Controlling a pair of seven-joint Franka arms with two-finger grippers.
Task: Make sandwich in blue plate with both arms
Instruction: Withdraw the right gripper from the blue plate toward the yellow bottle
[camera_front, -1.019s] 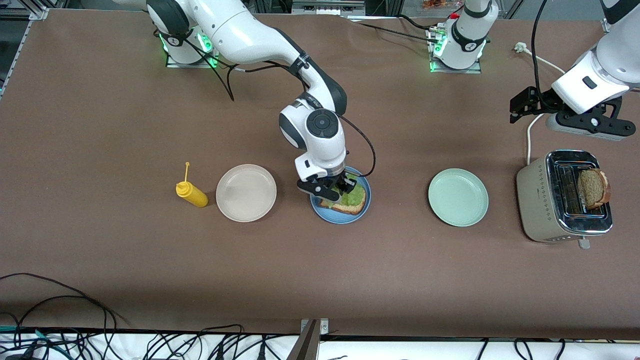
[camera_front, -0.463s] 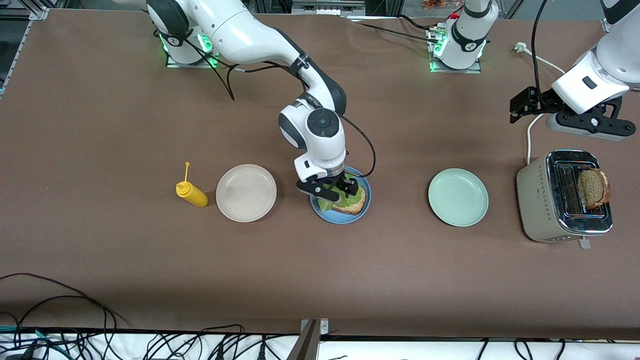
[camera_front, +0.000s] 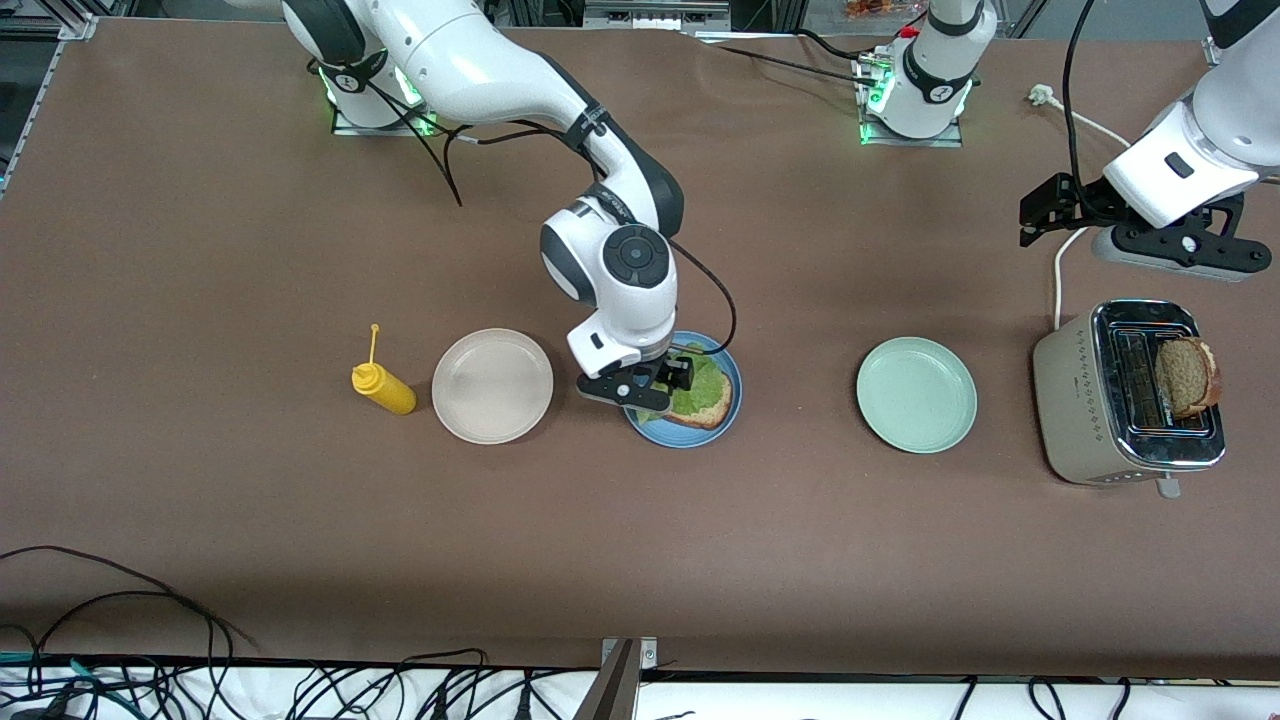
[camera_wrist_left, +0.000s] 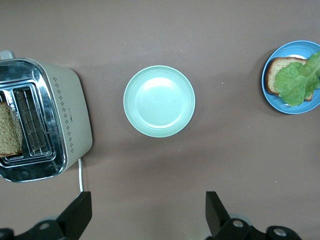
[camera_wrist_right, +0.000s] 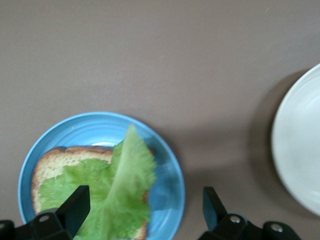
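Right end effector (camera_front: 655, 385) hangs released over the round blue plate (camera_front: 728, 415), where ruffled green lettuce (camera_front: 700, 394) tops brown bread (camera_front: 705, 416). Left end effector (camera_front: 1165, 245), spread empty, is nearer the toaster's second brown slice (camera_front: 1187, 376).

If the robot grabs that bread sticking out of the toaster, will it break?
Probably not, but gently. The bread slice looks thick and grainy, so likely light and fairly stiff, though a hard pinch might crumble its crust. It leans in the toaster slot, so it may snag when lifted.
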